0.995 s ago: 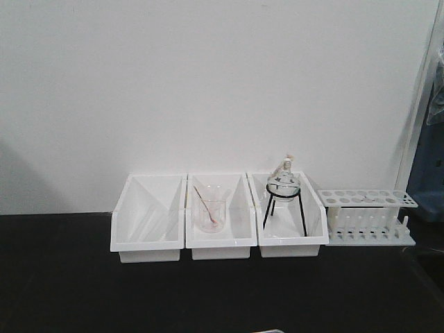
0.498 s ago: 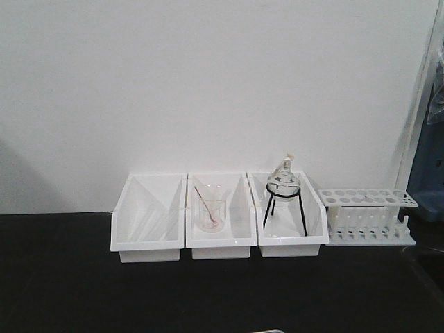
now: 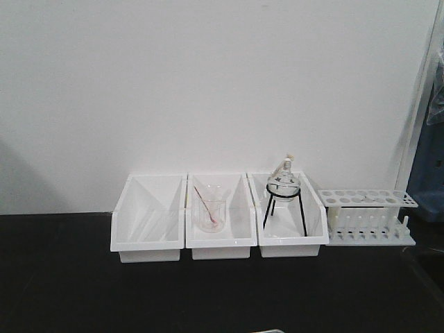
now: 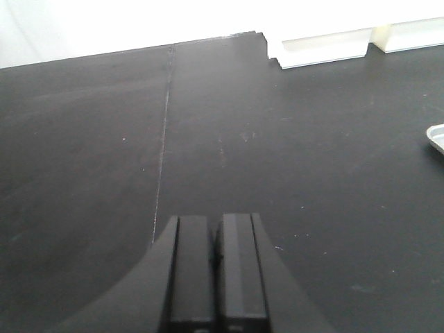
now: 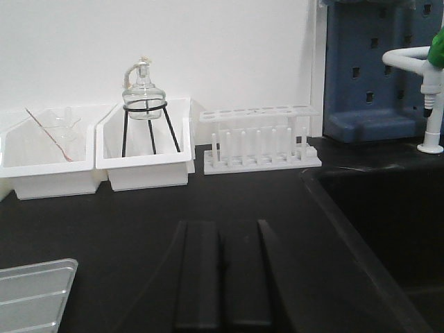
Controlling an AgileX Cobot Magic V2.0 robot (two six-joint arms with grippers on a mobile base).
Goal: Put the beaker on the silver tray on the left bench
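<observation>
The small clear beaker of the task shows in none of the views. A corner of the silver tray lies on the black bench at the bottom left of the right wrist view (image 5: 31, 295), at the right edge of the left wrist view (image 4: 437, 137), and as a sliver at the bottom edge of the front view (image 3: 267, 331). My left gripper (image 4: 216, 232) is shut and empty, low over bare black bench. My right gripper (image 5: 220, 236) is shut and empty, to the right of the tray.
Three white bins (image 3: 149, 220) stand along the wall. The middle one holds a beaker with a pink-red rod (image 3: 211, 210), the right one a round flask on a black tripod (image 3: 283, 186). A white test-tube rack (image 3: 368, 216) stands beside them. A black sink (image 5: 388, 229) and a white tap (image 5: 430, 90) are at the right.
</observation>
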